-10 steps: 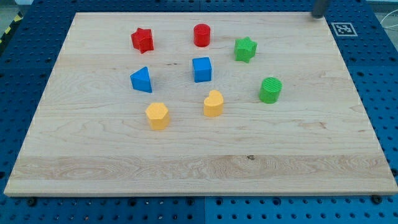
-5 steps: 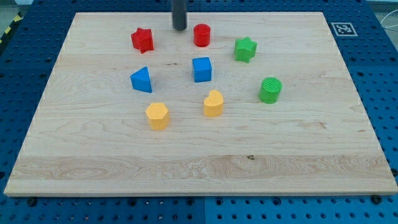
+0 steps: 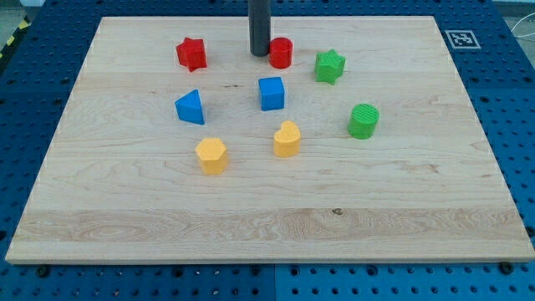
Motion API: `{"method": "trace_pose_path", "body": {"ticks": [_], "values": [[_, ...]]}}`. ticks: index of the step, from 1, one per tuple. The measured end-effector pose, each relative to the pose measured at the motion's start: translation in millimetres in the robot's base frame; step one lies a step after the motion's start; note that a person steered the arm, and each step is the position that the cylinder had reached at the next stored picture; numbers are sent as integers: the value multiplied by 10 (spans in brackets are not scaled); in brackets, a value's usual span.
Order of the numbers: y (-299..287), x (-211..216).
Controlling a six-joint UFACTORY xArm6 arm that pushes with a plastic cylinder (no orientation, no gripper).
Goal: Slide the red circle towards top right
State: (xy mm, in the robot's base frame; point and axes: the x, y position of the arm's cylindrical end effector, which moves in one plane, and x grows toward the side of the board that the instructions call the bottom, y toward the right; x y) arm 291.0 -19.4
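Observation:
The red circle (image 3: 282, 53) is a short red cylinder near the view's top, just right of the board's middle. My tip (image 3: 260, 54) is at its left side, touching or nearly touching it. The dark rod rises straight up out of the view's top. The red star (image 3: 191, 53) lies further to the view's left of the tip.
A green star (image 3: 330, 66) sits just right of the red circle. A green cylinder (image 3: 364, 121) is lower right. A blue cube (image 3: 271, 94) lies below the circle, a blue triangle (image 3: 191, 107) to the left. A yellow hexagon (image 3: 212, 155) and a yellow heart (image 3: 287, 139) lie lower. The wooden board (image 3: 251, 234) has edges all round.
My rod came in from the top right corner to the circle's left side, then moved right and down against it. The red circle has shifted slightly right and down.

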Motion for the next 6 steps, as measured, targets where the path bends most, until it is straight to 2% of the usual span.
{"method": "trace_pose_path", "body": {"ticks": [2, 6], "values": [[271, 114], [1279, 55]]}}
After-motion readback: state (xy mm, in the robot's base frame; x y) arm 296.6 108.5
